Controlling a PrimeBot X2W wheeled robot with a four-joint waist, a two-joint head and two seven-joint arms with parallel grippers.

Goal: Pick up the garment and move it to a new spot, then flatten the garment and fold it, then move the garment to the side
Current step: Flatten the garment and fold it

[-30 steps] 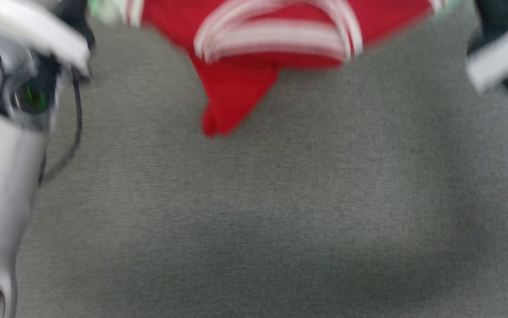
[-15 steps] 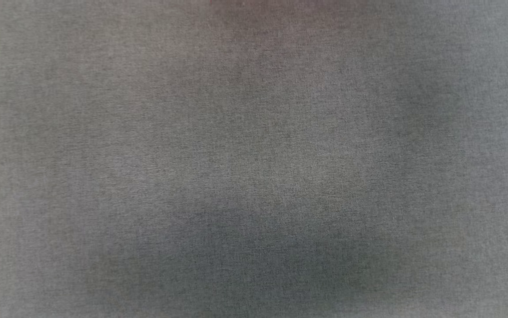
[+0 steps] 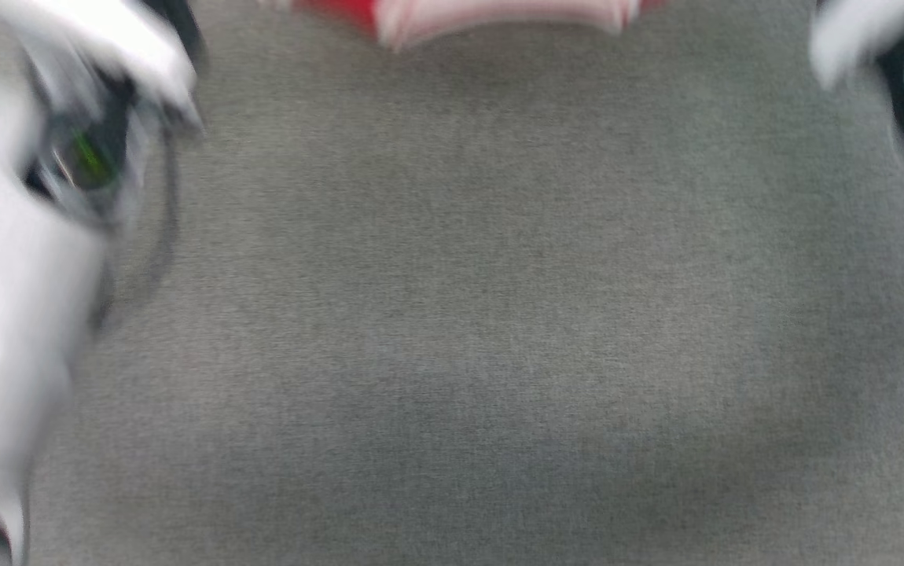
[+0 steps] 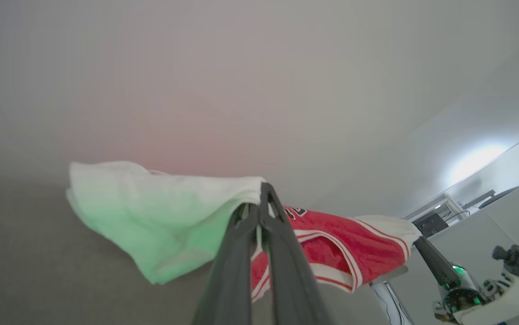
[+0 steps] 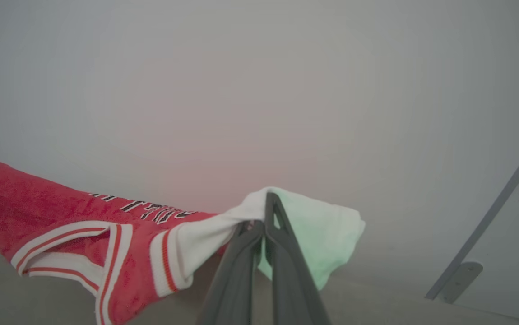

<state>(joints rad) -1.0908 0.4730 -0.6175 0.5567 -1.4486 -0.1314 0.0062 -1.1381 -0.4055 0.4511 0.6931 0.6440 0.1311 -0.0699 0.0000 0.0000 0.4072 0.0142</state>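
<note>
A: Where is the garment [image 5: 61,212] hanging?
B: It is hanging stretched between both arms above the grey counter [image 3: 452,314], its red-and-white trim showing blurred at the far edge of the head view
A: What are the grippers doing?
B: The left gripper [image 4: 256,205] is clenching on one white sleeve [image 4: 151,216], the right gripper [image 5: 261,216] is clenching on the other white sleeve [image 5: 196,243], both jaws pressed shut

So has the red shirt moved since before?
Yes, upward in the head view: the garment now covers just a strip of the grey surface at the top edge; its hanging red point is gone.
</note>
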